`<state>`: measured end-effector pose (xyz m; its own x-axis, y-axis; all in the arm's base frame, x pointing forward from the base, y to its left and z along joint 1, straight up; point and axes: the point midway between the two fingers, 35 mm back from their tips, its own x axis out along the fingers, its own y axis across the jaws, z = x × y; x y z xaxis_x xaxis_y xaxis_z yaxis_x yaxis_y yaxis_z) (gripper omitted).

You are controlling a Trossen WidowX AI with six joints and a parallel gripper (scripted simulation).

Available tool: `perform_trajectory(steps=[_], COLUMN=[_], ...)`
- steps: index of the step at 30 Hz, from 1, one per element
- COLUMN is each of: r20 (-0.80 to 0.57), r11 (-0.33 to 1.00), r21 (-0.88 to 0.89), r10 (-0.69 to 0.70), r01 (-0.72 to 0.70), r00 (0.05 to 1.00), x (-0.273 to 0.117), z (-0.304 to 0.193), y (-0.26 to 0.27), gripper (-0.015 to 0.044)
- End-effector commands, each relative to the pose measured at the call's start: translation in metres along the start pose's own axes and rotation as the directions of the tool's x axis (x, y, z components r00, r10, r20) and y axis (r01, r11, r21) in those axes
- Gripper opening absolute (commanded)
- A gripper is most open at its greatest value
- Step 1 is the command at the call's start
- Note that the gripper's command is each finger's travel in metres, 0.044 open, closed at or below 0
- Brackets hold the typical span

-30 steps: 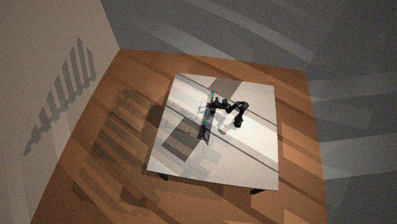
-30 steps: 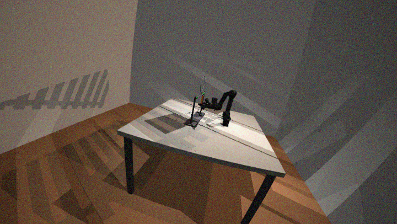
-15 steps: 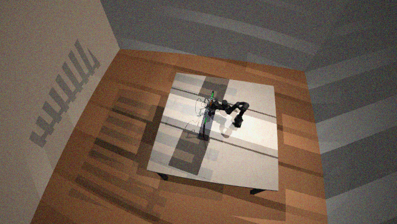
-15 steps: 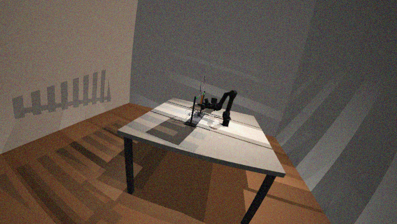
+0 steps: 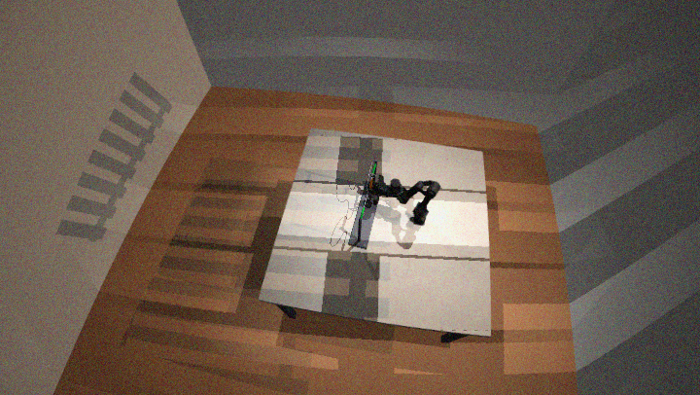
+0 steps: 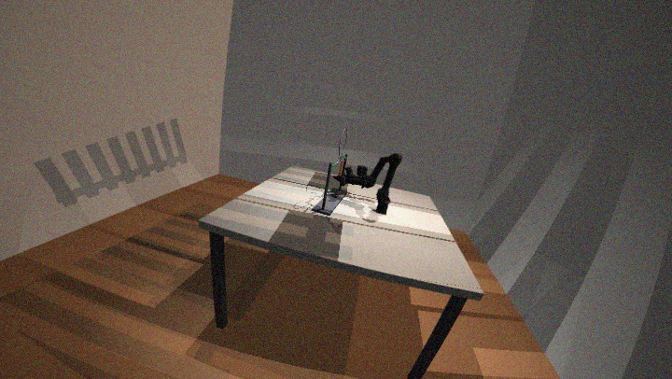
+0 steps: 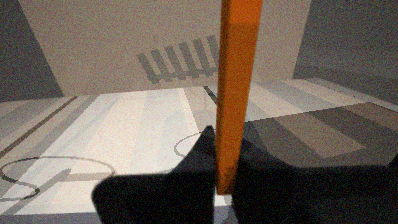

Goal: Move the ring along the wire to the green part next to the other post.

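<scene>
The orange handle (image 5: 371,183) (image 6: 341,168) (image 7: 237,90) stands nearly upright, its lower end between the fingers of my gripper (image 5: 370,189) (image 6: 340,179) (image 7: 214,131), which is shut on it. The handle is near the far post's side. One green part (image 5: 374,167) of the wire is at the far end; the other green part (image 5: 363,211) is toward the near post (image 6: 326,186). Thin grey wire (image 6: 340,143) rises high above the handle. The ring is too small to make out in the top and exterior views and out of the wrist view, so its contact with the wire cannot be told.
The posts stand on a dark base plate (image 5: 359,242) on the white table (image 5: 431,294). The arm reaches in from the right side of the wire. Thin curved shadows of the wire and dark shadow bands lie across the table.
</scene>
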<state>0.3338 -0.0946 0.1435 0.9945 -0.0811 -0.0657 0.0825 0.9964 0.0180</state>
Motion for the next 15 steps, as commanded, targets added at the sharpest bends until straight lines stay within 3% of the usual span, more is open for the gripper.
perform_trajectory(steps=[1, 15], r20=[-0.003, -0.001], r11=[1.000, 0.984], r21=[0.025, 0.180], r10=[0.001, 0.014], r01=[-0.001, -0.014], r00=[1.000, 1.000], x=[-0.002, -0.002], z=[-0.001, 0.001], y=[0.007, 0.041], gripper=[-0.0150, -0.0150])
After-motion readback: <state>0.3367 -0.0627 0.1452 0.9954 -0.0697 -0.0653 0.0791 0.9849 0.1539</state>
